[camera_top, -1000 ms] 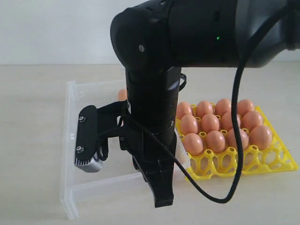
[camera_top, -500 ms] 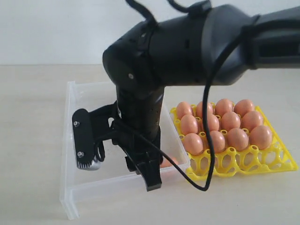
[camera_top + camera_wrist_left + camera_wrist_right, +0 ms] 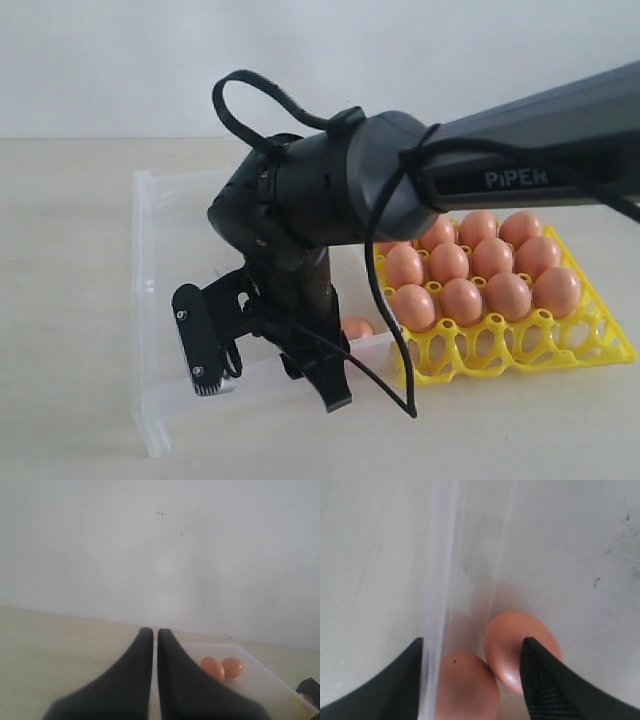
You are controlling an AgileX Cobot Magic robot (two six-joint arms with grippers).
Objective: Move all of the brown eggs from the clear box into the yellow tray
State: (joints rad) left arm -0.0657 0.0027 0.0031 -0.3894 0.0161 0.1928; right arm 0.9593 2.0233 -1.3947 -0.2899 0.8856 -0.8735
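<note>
My right gripper (image 3: 326,378) reaches across into the near right corner of the clear box (image 3: 148,300) and stands open (image 3: 472,641). Two brown eggs lie touching between its fingers, one (image 3: 520,645) on the box floor and one (image 3: 467,687) against the transparent wall (image 3: 440,600). One finger (image 3: 402,680) looks to be on the outer side of that wall. The exterior view shows one egg (image 3: 355,327) beside the gripper. The yellow tray (image 3: 520,350) on the right holds several eggs (image 3: 462,300); its front cups are bare. My left gripper (image 3: 155,632) is shut and empty, away from the box (image 3: 260,672) with two eggs (image 3: 213,668).
The right arm's black body and looping cable (image 3: 385,330) hang over the box and hide much of its floor. The wrist camera block (image 3: 200,350) sits low inside the box. Pale tabletop (image 3: 60,300) surrounds box and tray.
The right arm has drawn back from the camera and lowered its gripper to the box's near right corner. An egg has come into view beside it. The box has edged slightly left.
</note>
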